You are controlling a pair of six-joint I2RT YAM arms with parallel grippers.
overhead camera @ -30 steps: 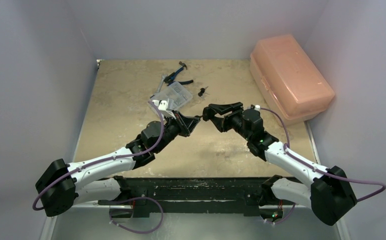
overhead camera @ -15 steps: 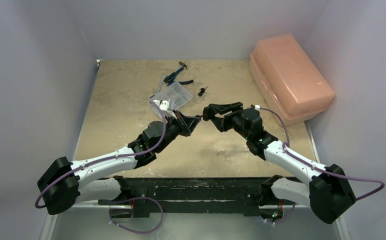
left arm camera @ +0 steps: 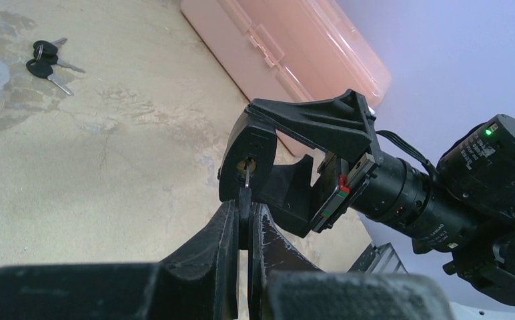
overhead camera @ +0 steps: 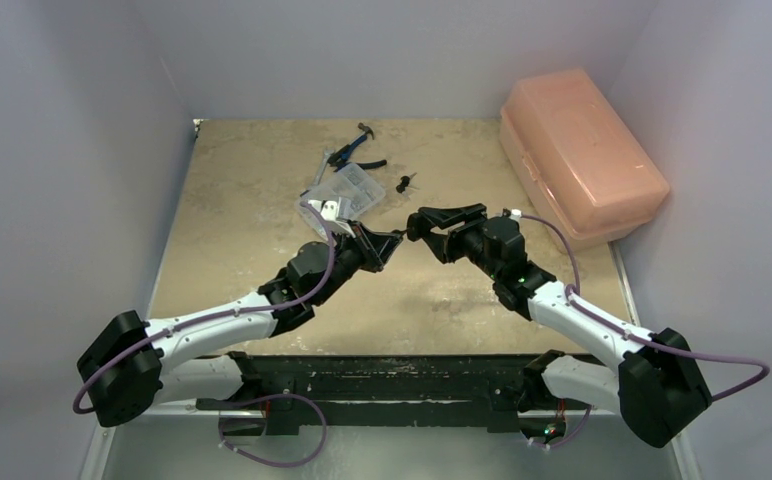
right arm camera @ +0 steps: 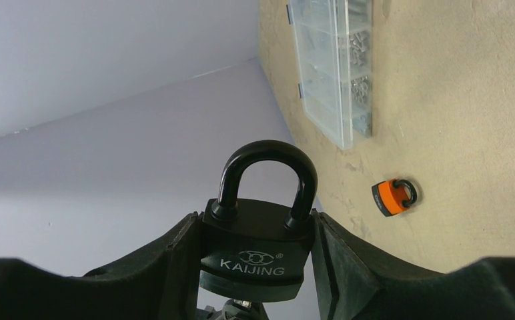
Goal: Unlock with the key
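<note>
Top view, left gripper: fingers are pressing together, reaching in from the left over mid-table. Its load is too small to read here.
Top view, right gripper: it is coming in from the right, tip to tip with the left one, both well above the surface.
Top view, surroundings: a clear parts box, pliers and spare keys are lying farther off. A pink case is sitting at the far right.
Left wrist view, key: your left gripper is pinching its head. The blade is standing straight out with its tip at the brass keyway, and how deep it is sitting cannot be told.
Left wrist view, padlock: its keyhole face is turning toward you, held aloft by the right gripper.
Right wrist view, padlock: your right jaws are standing part-spread and clamping the body from both sides. The shackle is pointing away with both legs seated, so it is reading as locked.
Right wrist view, background: a small orange lock is lying on the table beside the parts box.
Step in hand (judged): you are seating the blade fully before turning.
Technique: be lining the blade up with the keyway axis, pushing straight and lightly, and bracing the padlock so it is not yielding backward. Begin rotating only once the blade is bottoming out.
Risk: if you are twisting early or pushing off-axis, the key may be pivoting in the pinch or slipping out.
</note>
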